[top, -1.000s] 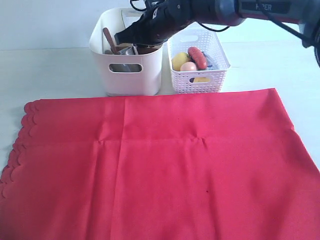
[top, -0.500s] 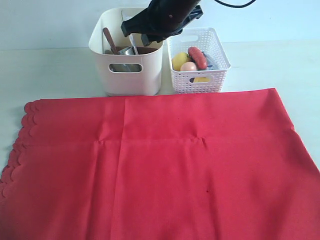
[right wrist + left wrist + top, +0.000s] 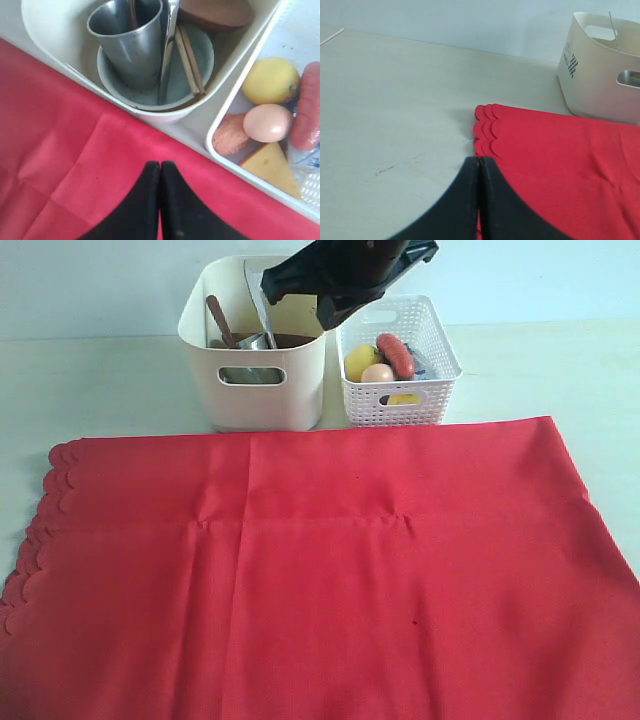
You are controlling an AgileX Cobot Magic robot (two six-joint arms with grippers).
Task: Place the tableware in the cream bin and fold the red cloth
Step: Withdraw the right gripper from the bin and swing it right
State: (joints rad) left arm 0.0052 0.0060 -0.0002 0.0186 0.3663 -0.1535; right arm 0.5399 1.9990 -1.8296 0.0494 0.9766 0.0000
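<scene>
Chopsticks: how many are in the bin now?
2. One chopstick lies beside the knife in the bowl, inside the cream bin; the other lies alongside it. More could hide behind the cup.

Bright, even diffuse light filling all views. Red cloth (image 3: 330,570) oversaturating, creases casting faint shadows. Steel cup (image 3: 131,40) showing soft glare. Wrist views rendering slightly soft.

open: above red cloth (image 3: 330,570) | obstacles: cream bin (image 3: 255,405), white basket (image 3: 368,405) behind

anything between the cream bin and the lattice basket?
Nothing: only a narrow strip of bare table between cream bin and lattice basket, seen in the exterior view.
</scene>
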